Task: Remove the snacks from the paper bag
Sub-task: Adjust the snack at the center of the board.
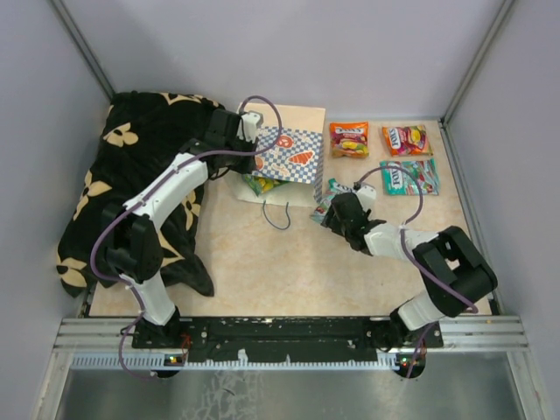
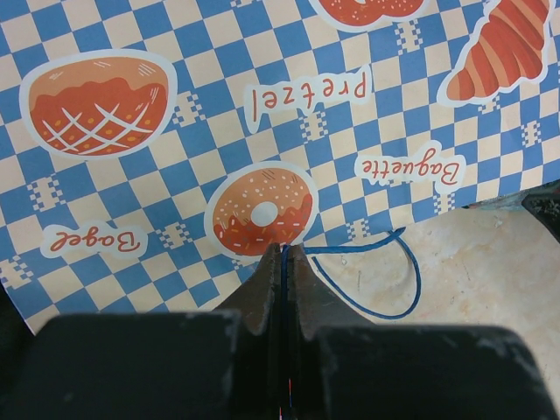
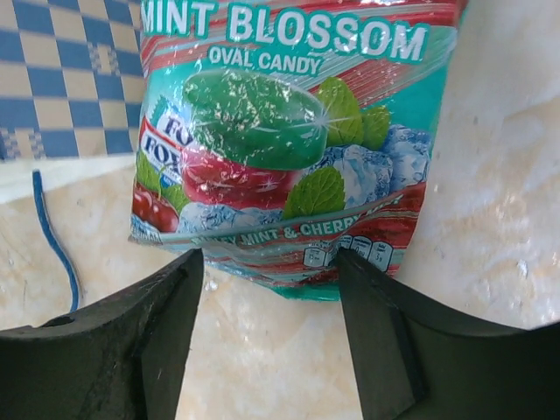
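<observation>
Right end effector [image 3: 269,262], released, flanks the teal mint packet [image 3: 289,140]; left end effector [image 2: 284,254] clenches the paper bag [image 2: 262,114].

The paper bag [image 2: 376,105] reads "Pretzel", "Baguette", "Bagel"; the teal packet [image 3: 289,140] reads "MINT BLOSSOM OVAL CANDY".

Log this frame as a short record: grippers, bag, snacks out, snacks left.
left gripper: shut on the paper bag, pinching its blue cord
right gripper: open, fingertips either side of the mint packet
out on table: orange packet, red packet, teal packet
at bag mouth: green packet
left of bag: black cloth
</observation>
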`<state>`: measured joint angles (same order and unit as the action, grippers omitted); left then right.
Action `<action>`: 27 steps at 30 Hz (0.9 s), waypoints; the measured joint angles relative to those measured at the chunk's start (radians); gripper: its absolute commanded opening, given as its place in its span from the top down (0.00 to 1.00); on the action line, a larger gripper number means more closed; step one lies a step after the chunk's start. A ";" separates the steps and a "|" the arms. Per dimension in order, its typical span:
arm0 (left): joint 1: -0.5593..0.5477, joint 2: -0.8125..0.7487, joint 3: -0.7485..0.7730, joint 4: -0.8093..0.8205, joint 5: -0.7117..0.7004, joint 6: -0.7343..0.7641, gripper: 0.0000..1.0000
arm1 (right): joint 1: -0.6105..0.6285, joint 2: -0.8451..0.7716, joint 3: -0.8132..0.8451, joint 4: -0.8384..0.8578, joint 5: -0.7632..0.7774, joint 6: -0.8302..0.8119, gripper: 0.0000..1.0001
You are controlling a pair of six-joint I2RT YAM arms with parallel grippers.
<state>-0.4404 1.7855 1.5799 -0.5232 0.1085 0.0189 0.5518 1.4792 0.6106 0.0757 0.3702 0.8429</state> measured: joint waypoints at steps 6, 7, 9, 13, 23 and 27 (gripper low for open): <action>0.000 0.000 -0.009 0.001 0.000 0.000 1.00 | -0.061 0.066 0.095 -0.042 -0.037 -0.171 0.22; 0.000 0.000 -0.009 0.001 0.000 0.000 1.00 | -0.067 0.079 0.121 -0.065 -0.041 -0.224 0.22; 0.000 0.000 -0.009 0.001 0.000 0.000 1.00 | -0.079 0.103 0.169 -0.107 -0.055 -0.315 0.23; 0.000 0.000 -0.009 0.002 0.000 0.000 1.00 | -0.134 0.158 0.270 -0.176 -0.137 -0.477 0.23; 0.005 0.000 -0.008 0.002 0.000 0.000 1.00 | -0.237 0.284 0.417 -0.223 -0.208 -0.612 0.18; 0.005 0.000 -0.008 0.002 -0.004 0.000 1.00 | -0.246 0.289 0.418 -0.224 -0.211 -0.610 0.16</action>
<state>-0.4358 1.7859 1.5723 -0.5213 0.1047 0.0185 0.3058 1.7683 1.0286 -0.1482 0.1593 0.2333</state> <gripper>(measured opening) 0.016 0.819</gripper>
